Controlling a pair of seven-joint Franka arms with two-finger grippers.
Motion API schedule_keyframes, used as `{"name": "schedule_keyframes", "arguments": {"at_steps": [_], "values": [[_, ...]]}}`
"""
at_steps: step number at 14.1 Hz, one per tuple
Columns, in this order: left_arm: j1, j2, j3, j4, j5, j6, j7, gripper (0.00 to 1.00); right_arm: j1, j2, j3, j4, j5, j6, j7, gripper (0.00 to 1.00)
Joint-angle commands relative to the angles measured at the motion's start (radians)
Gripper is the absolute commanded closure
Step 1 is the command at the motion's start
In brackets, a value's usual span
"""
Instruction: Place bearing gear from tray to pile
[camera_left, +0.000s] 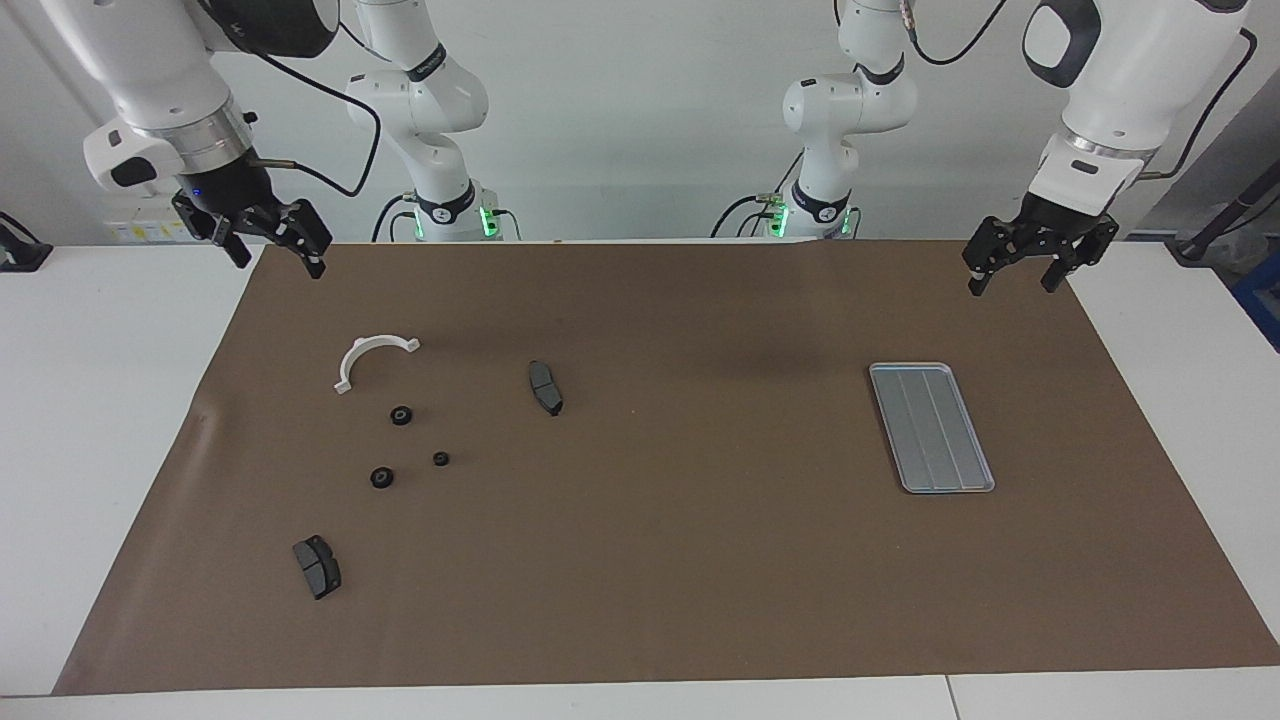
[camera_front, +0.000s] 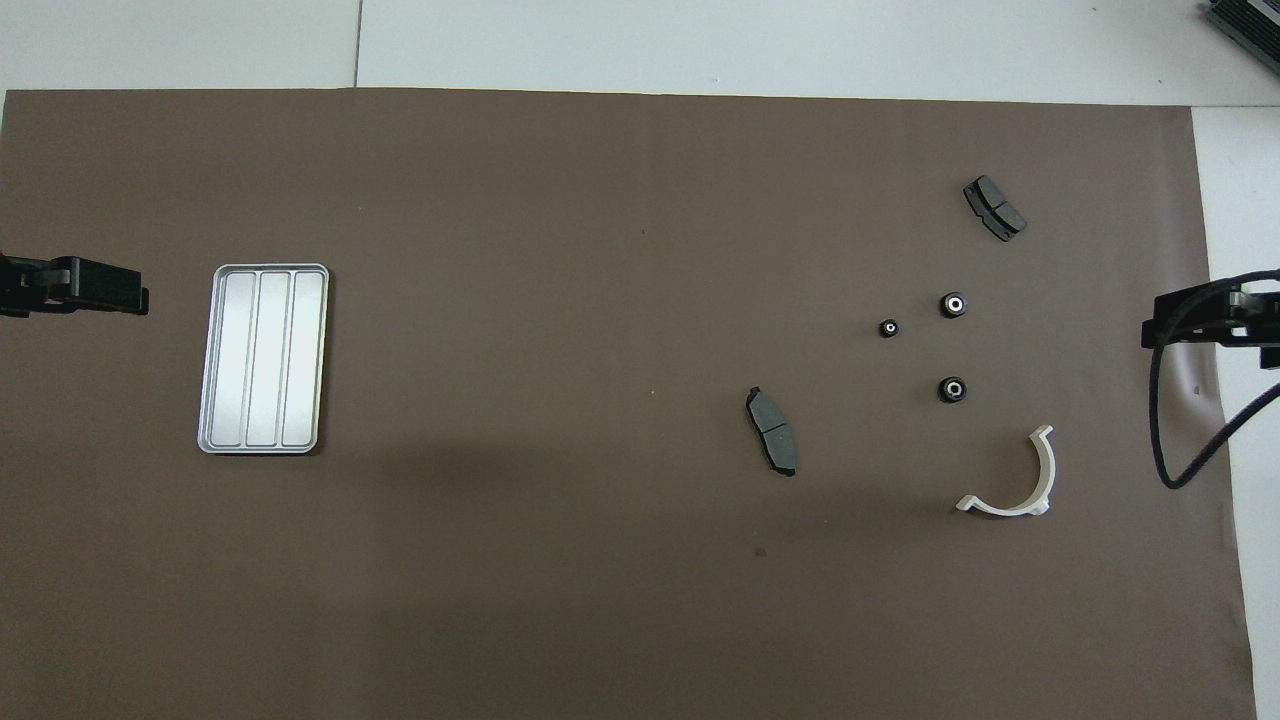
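Note:
The silver-grey tray (camera_left: 931, 427) (camera_front: 263, 358) lies on the brown mat toward the left arm's end, with nothing in it. The pile lies toward the right arm's end: a white half-ring bracket (camera_left: 370, 356) (camera_front: 1040, 470), two dark brake pads (camera_left: 545, 387) (camera_left: 317, 566) and three small black round gears (camera_left: 401, 415) (camera_left: 381, 478) (camera_left: 441, 459), also in the overhead view (camera_front: 953, 389) (camera_front: 955, 304) (camera_front: 888, 328). My left gripper (camera_left: 1012, 283) (camera_front: 100, 290) hangs open and empty over the mat's edge beside the tray. My right gripper (camera_left: 278, 262) (camera_front: 1190, 325) hangs open and empty over the mat's edge by the pile.
The brown mat (camera_left: 700, 560) covers most of the white table (camera_left: 100, 420). A black cable (camera_front: 1165, 440) hangs from the right arm. The brake pads also show in the overhead view (camera_front: 772, 430) (camera_front: 994, 207).

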Motion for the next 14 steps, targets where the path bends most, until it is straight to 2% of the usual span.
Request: {"name": "schedule_keyframes", "arguments": {"at_steps": [1, 4, 14], "values": [[-0.003, -0.026, 0.003, -0.022, 0.009, -0.009, -0.012, 0.00, 0.013, -0.011, -0.008, -0.006, -0.006, -0.018, -0.023, 0.00], [-0.003, -0.026, 0.003, -0.022, 0.009, -0.009, -0.012, 0.00, 0.032, -0.014, 0.000, -0.016, -0.038, -0.010, -0.023, 0.00], [-0.003, -0.026, 0.003, -0.022, 0.009, -0.009, -0.012, 0.00, 0.030, -0.014, 0.001, -0.009, -0.020, -0.021, -0.020, 0.00]]}}
